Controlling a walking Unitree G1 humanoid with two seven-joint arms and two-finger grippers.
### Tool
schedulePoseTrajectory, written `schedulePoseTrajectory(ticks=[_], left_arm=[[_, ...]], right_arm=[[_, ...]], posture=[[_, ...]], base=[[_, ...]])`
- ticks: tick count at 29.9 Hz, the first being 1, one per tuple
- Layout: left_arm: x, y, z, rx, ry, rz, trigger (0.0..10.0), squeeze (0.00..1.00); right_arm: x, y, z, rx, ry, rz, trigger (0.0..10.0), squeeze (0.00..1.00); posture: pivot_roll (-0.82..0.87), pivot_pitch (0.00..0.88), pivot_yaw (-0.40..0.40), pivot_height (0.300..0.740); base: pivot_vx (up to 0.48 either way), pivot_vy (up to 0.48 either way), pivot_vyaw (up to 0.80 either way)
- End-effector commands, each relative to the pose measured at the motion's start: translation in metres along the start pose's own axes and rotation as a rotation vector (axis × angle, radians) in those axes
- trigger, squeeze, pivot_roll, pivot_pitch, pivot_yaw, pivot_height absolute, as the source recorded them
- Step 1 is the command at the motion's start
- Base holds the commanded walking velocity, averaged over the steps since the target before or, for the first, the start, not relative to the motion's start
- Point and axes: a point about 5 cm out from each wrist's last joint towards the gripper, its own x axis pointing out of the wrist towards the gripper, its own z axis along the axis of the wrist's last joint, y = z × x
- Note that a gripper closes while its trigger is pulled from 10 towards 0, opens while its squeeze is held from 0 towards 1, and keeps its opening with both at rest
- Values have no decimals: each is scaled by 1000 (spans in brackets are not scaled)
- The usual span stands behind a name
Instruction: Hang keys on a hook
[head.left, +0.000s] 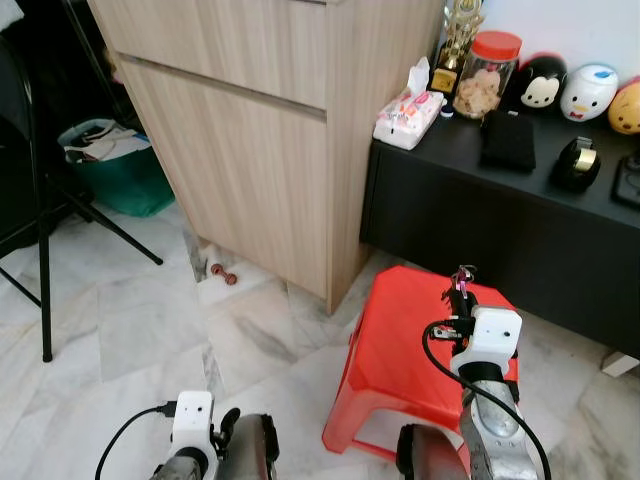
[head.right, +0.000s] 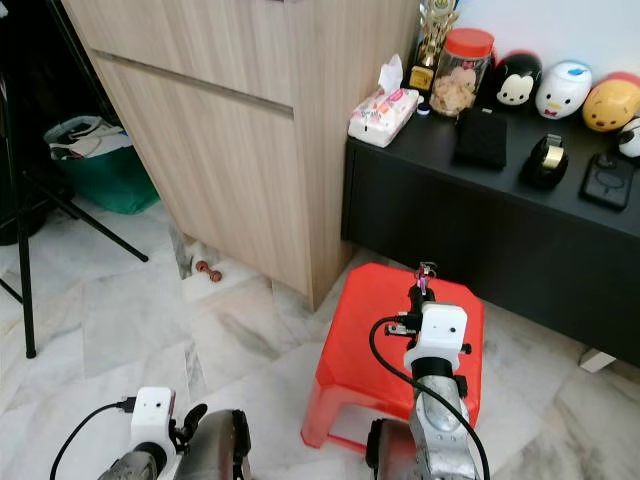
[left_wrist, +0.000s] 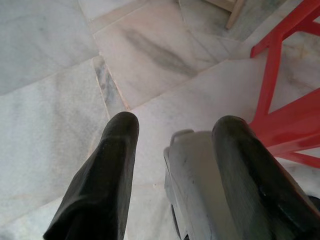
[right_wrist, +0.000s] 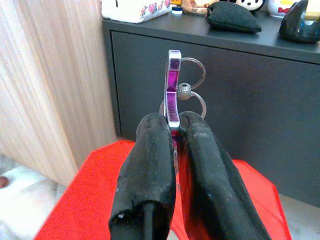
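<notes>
Right claw (right_wrist: 172, 131) pinched tight on keys (right_wrist: 173, 90) (purple fob) above red stool (head.left: 400, 330), left claw (left_wrist: 175, 135) spread, empty

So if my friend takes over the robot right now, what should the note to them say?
Right gripper: shut on the keys, a purple fob with rings, held above the red stool.
Left gripper: open, holding nothing, hanging low over the marble floor.
Done: the keys are picked up.
Left: find a hook, none can be seen here, then hang the keys. The black cabinet is just ahead.
</notes>
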Motion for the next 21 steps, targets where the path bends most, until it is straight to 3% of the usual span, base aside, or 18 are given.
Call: schedulePoseTrajectory(ticks=[1, 11, 21], left_arm=[[-1, 0, -4, -5, 23, 4, 10000, 0], [-1, 2, -3, -5, 23, 11, 10000, 0], [-2, 3, -7, -1, 41, 9, 10000, 0]], right_arm=[[0, 2, 0, 4, 5, 14, 10000, 0], [-3, 5, -2, 12, 19, 19, 10000, 0], [-8, 5, -12, 28, 64, 30, 10000, 0]], posture=[[112, 108, -6, 679], [111, 108, 0, 739], [107, 82, 4, 740]], base=[[0, 0, 0], [0, 0, 0], [0, 0, 0]])
